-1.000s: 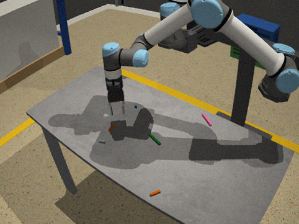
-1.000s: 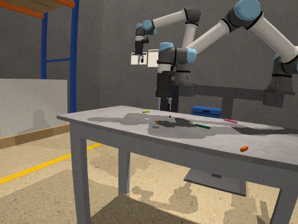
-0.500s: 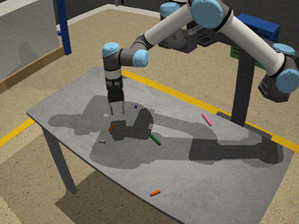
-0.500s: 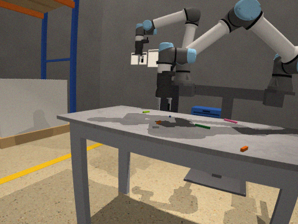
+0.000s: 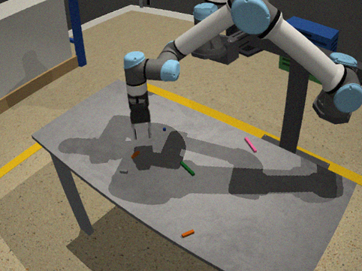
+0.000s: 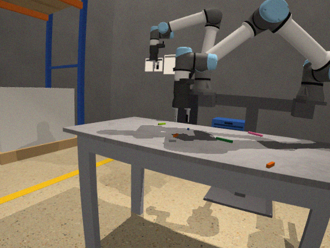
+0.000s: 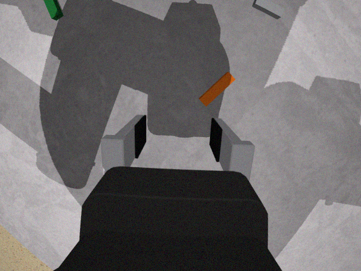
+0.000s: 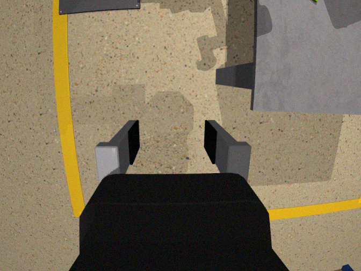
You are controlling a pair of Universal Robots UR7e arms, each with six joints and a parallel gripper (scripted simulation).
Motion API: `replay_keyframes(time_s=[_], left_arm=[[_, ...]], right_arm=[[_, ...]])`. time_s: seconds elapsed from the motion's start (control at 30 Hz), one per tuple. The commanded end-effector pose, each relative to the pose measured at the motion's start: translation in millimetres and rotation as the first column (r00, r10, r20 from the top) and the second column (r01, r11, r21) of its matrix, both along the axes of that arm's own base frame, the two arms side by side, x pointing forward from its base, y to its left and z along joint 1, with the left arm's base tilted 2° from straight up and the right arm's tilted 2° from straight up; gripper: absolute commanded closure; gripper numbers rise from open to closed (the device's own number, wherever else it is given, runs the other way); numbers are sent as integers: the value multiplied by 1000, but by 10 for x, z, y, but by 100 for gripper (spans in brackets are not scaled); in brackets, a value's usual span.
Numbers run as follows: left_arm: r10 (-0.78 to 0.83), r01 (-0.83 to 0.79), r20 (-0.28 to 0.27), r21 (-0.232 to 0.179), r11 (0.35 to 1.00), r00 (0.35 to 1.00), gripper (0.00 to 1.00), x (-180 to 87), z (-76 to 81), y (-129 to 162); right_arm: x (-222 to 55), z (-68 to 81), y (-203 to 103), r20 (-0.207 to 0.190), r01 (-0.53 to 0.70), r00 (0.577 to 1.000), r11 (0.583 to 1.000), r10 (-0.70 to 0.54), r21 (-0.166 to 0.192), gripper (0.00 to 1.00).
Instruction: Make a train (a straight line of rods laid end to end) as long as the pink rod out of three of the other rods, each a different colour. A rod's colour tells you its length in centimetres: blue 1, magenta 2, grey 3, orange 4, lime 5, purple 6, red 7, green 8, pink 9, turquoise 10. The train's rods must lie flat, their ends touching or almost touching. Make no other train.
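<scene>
Green rod [image 7: 52, 9] & grey rod [image 7: 267, 8] cut off, L wrist view's top edge.

Colored rods lie scattered across the gray table [image 5: 219, 205] [image 6: 140, 143] [image 7: 180, 151] [image 8: 305, 72].

Open L tool [image 7: 178, 138] nr orange rod [image 7: 216, 89]; green rod [image 7: 52, 9], grey rod [image 7: 268, 8] at top edge.
</scene>
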State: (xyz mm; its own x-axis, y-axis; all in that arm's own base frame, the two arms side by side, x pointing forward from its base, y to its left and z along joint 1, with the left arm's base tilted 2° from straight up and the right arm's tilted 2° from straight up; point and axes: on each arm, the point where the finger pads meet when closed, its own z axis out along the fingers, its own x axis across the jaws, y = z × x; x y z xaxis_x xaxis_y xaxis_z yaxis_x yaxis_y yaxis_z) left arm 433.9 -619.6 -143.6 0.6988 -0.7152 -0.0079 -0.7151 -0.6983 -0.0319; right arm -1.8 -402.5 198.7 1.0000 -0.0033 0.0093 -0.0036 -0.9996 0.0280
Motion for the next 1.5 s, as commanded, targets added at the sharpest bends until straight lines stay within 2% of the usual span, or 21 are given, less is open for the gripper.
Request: replay_keyframes(time_s=[0.0, 1.13, 1.3, 1.47], left_arm=[[0, 0, 1, -3, 1000, 1000, 0, 4, 14, -10], [-3, 3, 1, -3, 1000, 1000, 0, 9, 14, -11], [-47, 47, 0, -2, 999, 999, 0, 78, 15, -18], [-159, 159, -3, -1, 987, 987, 0, 255, 17, -34]], right_arm=[[2, 5, -6, 1, 0, 1000, 1000, 0, -2, 0], [2, 5, -6, 1, 0, 1000, 1000, 0, -2, 0], [2, 5, -6, 1, 0, 1000, 1000, 0, -2, 0], [2, 5, -6, 1, 0, 1000, 1000, 0, -2, 0]])
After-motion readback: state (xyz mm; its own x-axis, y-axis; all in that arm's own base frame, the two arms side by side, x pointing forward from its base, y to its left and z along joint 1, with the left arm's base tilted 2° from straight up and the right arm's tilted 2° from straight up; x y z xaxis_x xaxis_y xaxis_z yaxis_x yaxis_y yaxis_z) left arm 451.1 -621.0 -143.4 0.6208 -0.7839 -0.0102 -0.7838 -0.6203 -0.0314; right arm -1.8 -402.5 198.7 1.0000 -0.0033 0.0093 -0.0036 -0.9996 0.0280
